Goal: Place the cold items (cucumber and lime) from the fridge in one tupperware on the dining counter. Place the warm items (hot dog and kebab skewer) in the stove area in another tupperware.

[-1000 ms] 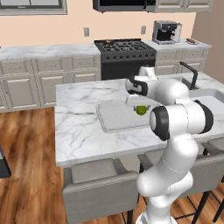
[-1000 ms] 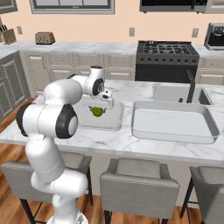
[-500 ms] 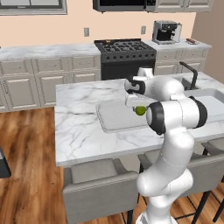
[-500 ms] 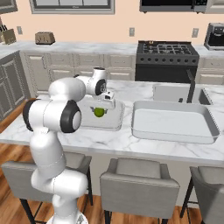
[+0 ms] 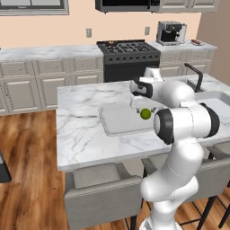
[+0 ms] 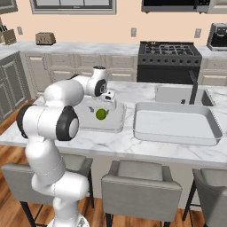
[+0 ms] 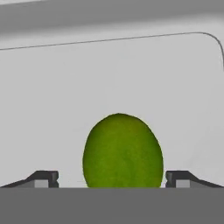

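Note:
The lime [image 7: 122, 151], a round bright green ball, lies on the floor of a pale grey tupperware [image 5: 117, 121] on the dining counter [image 5: 81, 130]. My gripper [image 5: 144, 109] hangs straight over it, pointing down, open. In the hand view each dark fingertip [image 7: 43, 178] stands off to one side of the lime with a gap. From the right base view the lime [image 6: 101, 114] sits mid-tray under the gripper [image 6: 101, 109]. The stove area [image 5: 128, 49] is at the back wall. The cucumber and fridge are out of view.
A second, larger pale grey tray [image 6: 177, 124] stands to the right of the tupperware [image 6: 84, 124], in front of the sink [image 6: 173, 95] and its black faucet [image 6: 193, 86]. Grey stools [image 6: 142, 186] line the counter's near side. A toaster [image 6: 45, 38] sits on the back counter.
The jaws have spread apart and let go of the lime, which now rests in the tupperware. The arm has stayed almost in place above it.

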